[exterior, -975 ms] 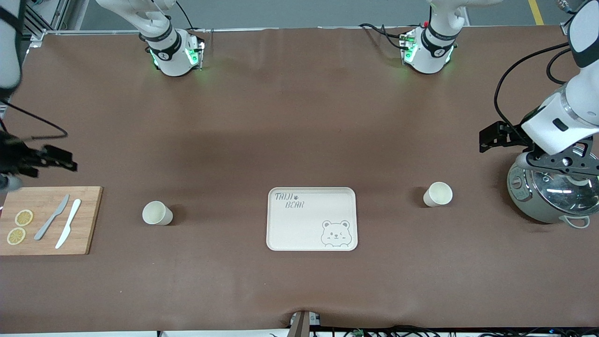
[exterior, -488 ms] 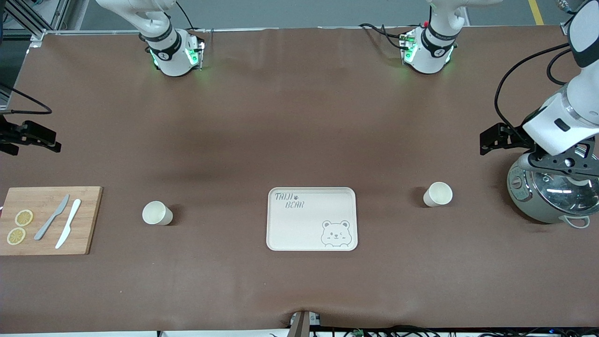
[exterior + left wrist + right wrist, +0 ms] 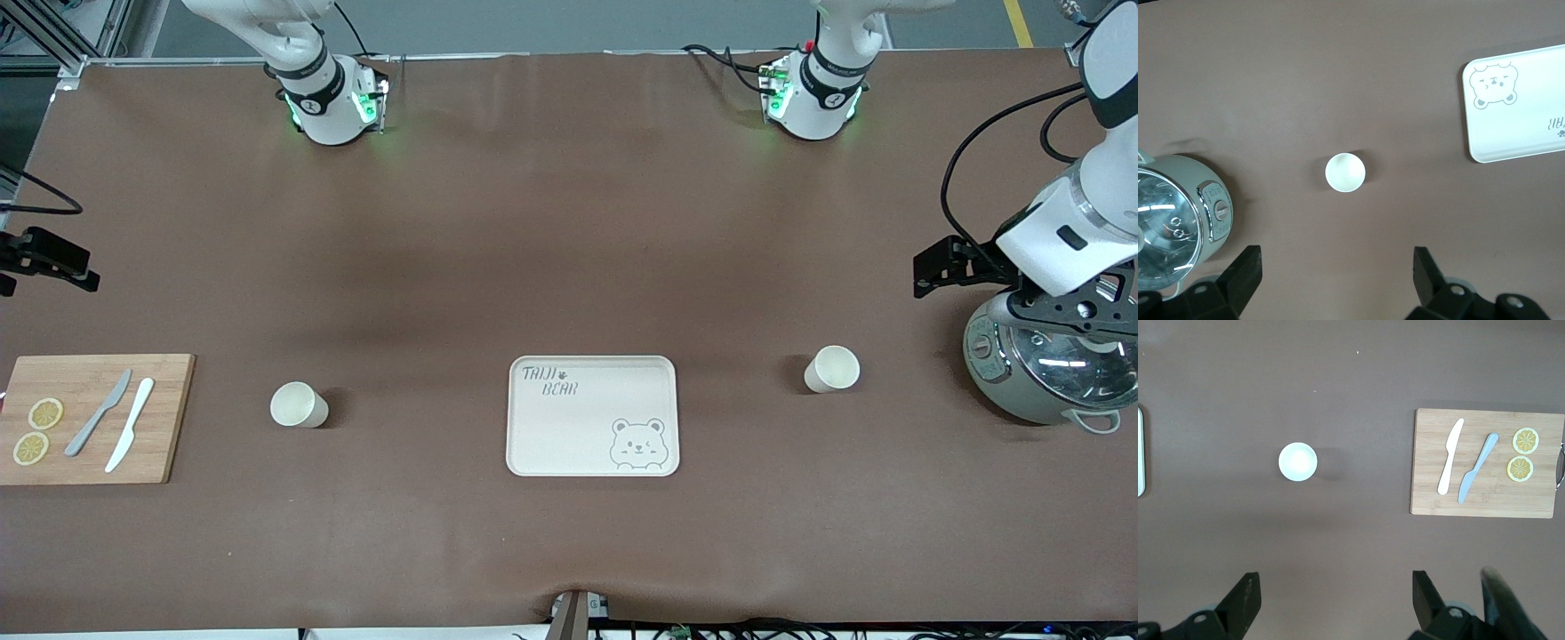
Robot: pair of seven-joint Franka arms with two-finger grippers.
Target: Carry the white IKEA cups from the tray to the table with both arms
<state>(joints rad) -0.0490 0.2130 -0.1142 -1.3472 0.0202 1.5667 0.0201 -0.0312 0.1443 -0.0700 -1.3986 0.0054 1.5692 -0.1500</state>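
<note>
Two white cups stand upright on the brown table. One cup [image 3: 299, 404] is between the bear-printed tray [image 3: 533, 444] and the cutting board, toward the right arm's end; it also shows in the right wrist view [image 3: 1297, 461]. The other cup [image 3: 832, 368] is between the tray and the pot, toward the left arm's end; it also shows in the left wrist view [image 3: 1345, 172]. My left gripper [image 3: 1336, 257] is open and empty, high up, its hand [image 3: 1062, 311] over the pot. My right gripper [image 3: 1335, 583] is open and empty, high over bare table; its hand [image 3: 49, 258] is at the view's edge.
A wooden cutting board [image 3: 169, 418] holds a grey knife [image 3: 98, 413], a white knife [image 3: 130, 425] and two lemon slices [image 3: 44, 413]. A grey-green pot [image 3: 1022, 391] with a glass lid stands at the left arm's end.
The right arm's hand has drawn back toward the table's end and away from the cutting board, and its white arm has left the view. The left arm has barely moved.
</note>
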